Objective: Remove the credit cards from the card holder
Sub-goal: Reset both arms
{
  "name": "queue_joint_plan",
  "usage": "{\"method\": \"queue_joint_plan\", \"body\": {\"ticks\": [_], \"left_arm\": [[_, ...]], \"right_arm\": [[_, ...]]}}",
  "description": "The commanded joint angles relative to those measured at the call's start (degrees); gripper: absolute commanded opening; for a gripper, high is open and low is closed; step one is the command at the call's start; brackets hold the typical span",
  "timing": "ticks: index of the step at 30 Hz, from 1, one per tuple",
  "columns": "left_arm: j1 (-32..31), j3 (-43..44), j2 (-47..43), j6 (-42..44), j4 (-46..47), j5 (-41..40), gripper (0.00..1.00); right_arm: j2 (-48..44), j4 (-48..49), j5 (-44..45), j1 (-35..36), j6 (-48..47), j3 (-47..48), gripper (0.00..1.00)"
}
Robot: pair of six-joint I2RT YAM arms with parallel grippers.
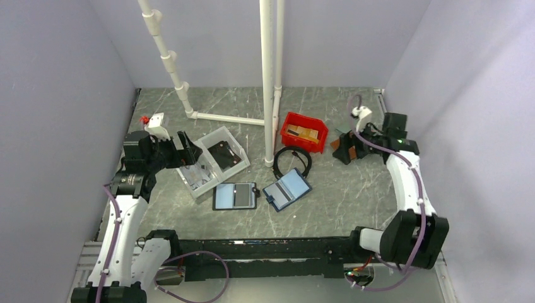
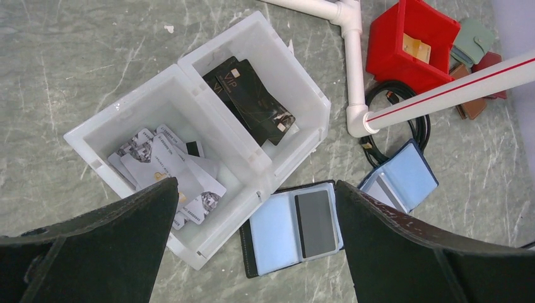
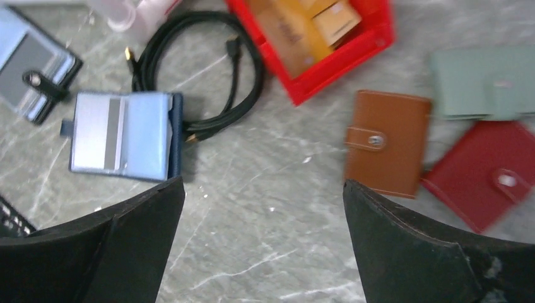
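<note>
**Inspector:** Right wrist view: the holder (image 3: pixel 120 134) lies open and flat on the table (image 3: pixel 271 252), light-blue side up, tab on its far edge from the cable (image 3: pixel 189 69), which lies just beside it. One card (image 3: pixel 101 132) shows in a pocket, stripe visible.

**Reviewer:** State of the hands?

**Inspector:** Right hand (image 3: pixel 263 186) spread wide and empty, over bare table beside the holder. Left hand (image 2: pixel 255 189) also wide and empty, above the white bin (image 2: pixel 217 38).

**Reviewer:** Handling?

**Inspector:** Judgement only: the card is thin, stiff, light and slick. The holder looks soft and light, so it would likely slide or lift with the card. Pin one panel with one hand and pinch the card's exposed edge with the other. I cannot tell which edge the pocket opens on.

**Reviewer:** Differences between views?

**Inspector:** Top view places the holder between the arms, beside the folio (image 1: pixel 235 196), but shows little card detail. Left wrist view cuts off part of the holder behind its own finger, and best shows the cards lying in the white bin. Only the right wrist view shows stripe and tab clearly.
</note>
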Motion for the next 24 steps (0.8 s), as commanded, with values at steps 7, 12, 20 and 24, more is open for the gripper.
{"method": "queue_joint_plan", "body": {"ticks": [7,12,20,24], "left_arm": [[0.24,0.4,-1.87,2.02,0.42,-1.99,0.99],[0.21,0.4,-1.9,2.06,0.51,-1.73,1.0],[0.16,0.33,-2.25,2.08,0.5,-1.8,1.0],[0.19,0.35,-2.29,2.07,0.59,-1.64,0.99]], "right_arm": [[-9.51,14.3,4.34,-8.45,30.78,8.73,0.99],[-13.0,12.15,-8.38,-8.52,24.3,9.03,1.0],[-16.17,18.89,-5.77,-8.93,36.41,5.21,1.0],[-17.07,20.0,-5.32,-9.08,39.72,4.92,1.0]]}}
